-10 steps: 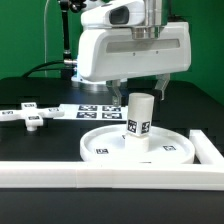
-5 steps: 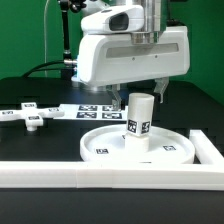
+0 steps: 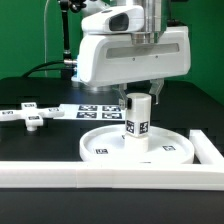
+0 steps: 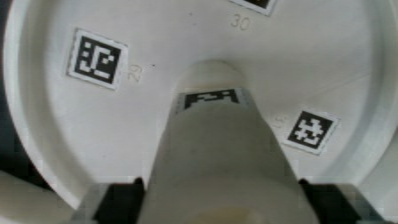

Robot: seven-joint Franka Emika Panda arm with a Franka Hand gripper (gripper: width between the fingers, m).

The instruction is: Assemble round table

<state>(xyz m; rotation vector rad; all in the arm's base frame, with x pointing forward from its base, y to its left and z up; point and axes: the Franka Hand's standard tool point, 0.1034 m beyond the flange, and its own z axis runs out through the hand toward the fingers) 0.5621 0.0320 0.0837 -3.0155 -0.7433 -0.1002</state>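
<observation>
Your arm has been coming down over the last second. The jaws were hanging with their tips about level with the top of the leg (image 3: 139, 118), and now they are sitting lower and straddling its upper part, one finger on each side. The leg itself has shifted slightly to the exterior view's left. It is standing upright at the middle of the disc (image 3: 186, 142), and the disc is lying flat on the bench (image 3: 30, 146) just beyond the long rail (image 3: 100, 177). The cross-shaped base (image 3: 31, 116) is lying well apart towards the exterior view's left, near the marker board (image 3: 92, 110).

I am reading this as the approach having ended and the grasp having begun, so you have taken hold of the leg, to seat it or turn it into the disc. The jaws are already pinching. In the exterior view a sliver of gap seems to be showing beside the finger on that view's right, while in the wrist view the dark fingertips (image 4: 123, 203) are looking flush against the leg's sides.

The exterior view is giving you height and uprightness, plus the base, which the wrist camera is not catching, and more of the rail. The wrist view is looking down along the leg (image 4: 221, 150) and showing you that it is sitting centred between the fingers. It is also picking out a tag on the leg (image 4: 212, 96) and a tag on the disc face (image 4: 102, 57)
</observation>
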